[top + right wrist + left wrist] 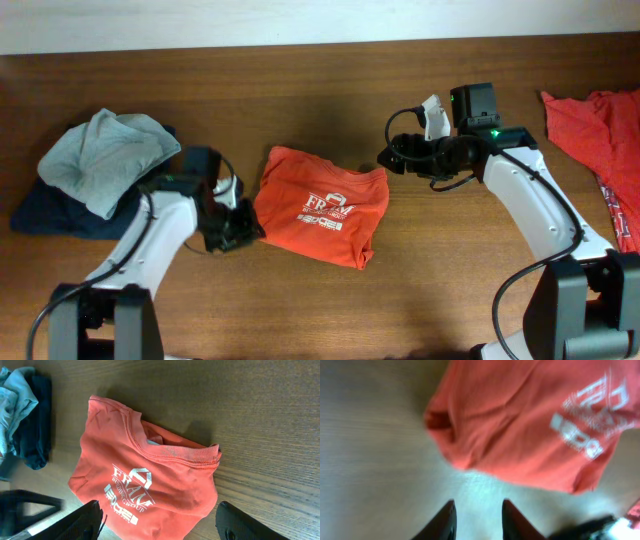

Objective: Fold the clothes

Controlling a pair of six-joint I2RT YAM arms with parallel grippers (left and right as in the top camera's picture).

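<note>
A folded orange-red T-shirt (320,205) with a white "FRAM" print lies on the table between the arms, print side up. It also fills the top of the left wrist view (530,425) and the middle of the right wrist view (150,480). My left gripper (240,230) hangs just off the shirt's left edge; its jaws (478,506) stand a little apart over bare wood, holding nothing. My right gripper (384,160) hovers by the shirt's upper right corner, jaws (159,510) spread wide above the table and holding nothing. A second orange-red shirt (600,130) lies unfolded at the far right.
A heap of grey and navy clothes (100,165) sits at the left, behind my left arm, and shows in the right wrist view (25,415) too. The wooden table (320,90) meets a white wall at the back.
</note>
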